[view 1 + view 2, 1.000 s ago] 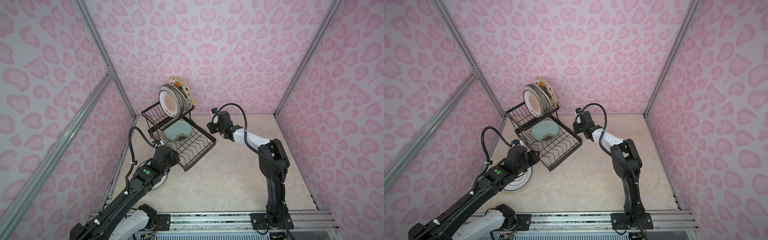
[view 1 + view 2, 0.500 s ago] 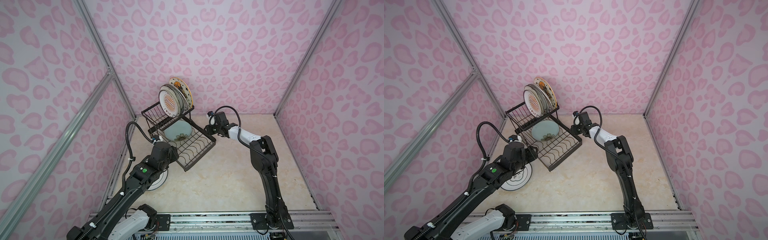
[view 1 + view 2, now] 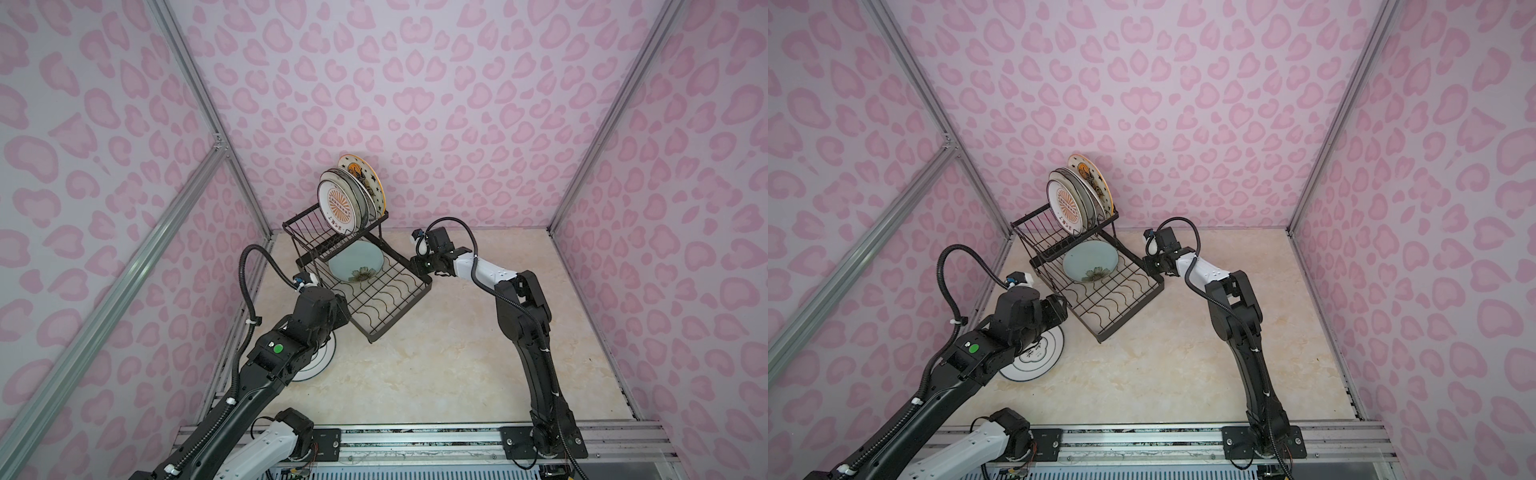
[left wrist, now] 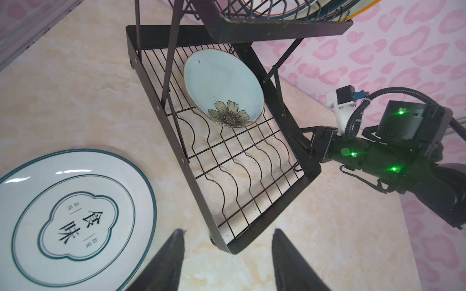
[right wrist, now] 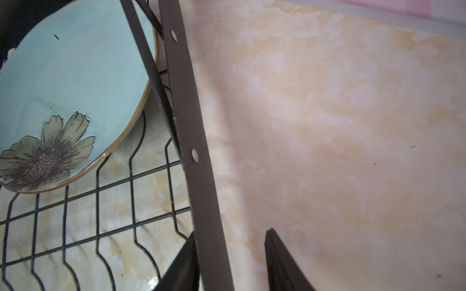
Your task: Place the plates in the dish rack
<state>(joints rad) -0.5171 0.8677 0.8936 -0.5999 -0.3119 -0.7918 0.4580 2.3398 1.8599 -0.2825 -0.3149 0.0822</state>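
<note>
**Right gripper at the rack rail, one plate left on the table**

The rack (image 3: 400, 312) stood at the back left of the table (image 3: 457, 353), turned at an angle. In its upper basket several plates (image 3: 341, 206) stood on edge, close together. The front one had an orange sunburst. A blue plate (image 3: 355, 264) with a painted flower leaned in the lower tray, under the basket. A white plate (image 4: 75, 221) with a dark green rim lay flat on the table, just beside the rack. The left arm partly hid it in both top views.

The right gripper (image 5: 231, 232) was at the side rail of the tray. Its jaws were apart, one finger inside the tray and one outside, and the outer finger did not touch the rail. The left gripper (image 4: 228, 230) hovered over the table between the white plate and the near corner of the rack. Its jaws were open and held nothing.
</note>
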